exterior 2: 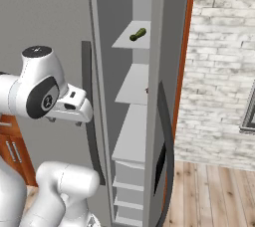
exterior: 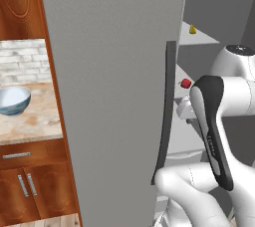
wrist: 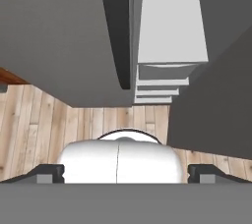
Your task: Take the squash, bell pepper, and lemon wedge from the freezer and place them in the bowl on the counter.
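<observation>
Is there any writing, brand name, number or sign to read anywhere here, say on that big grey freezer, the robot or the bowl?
None: no text can be read in any view.
The freezer door is plain grey, with no brand or label.
The bowl and the counter carry no marks.
The white arm shows no readable lettering or number.

Count, by kind:
- freezer [exterior: 109,71]: 1, door open.
- curved dark door handle [exterior: 164,116]: 1 on that door; a second dark handle [exterior 2: 167,136] shows in the right base view.
- squash [exterior 2: 138,34]: 1, on an upper shelf.
- bell pepper [exterior: 186,83]: 1.
- lemon wedge [exterior: 192,30]: 1.
- bowl [exterior: 13,100]: 1, on the counter [exterior: 35,121].
- silver cabinet handles [exterior: 23,185]: 3 (one horizontal, two vertical).
- pale shelves [exterior 2: 134,84] visible inside: at least 3; the lower ones are hard to separate.
</observation>
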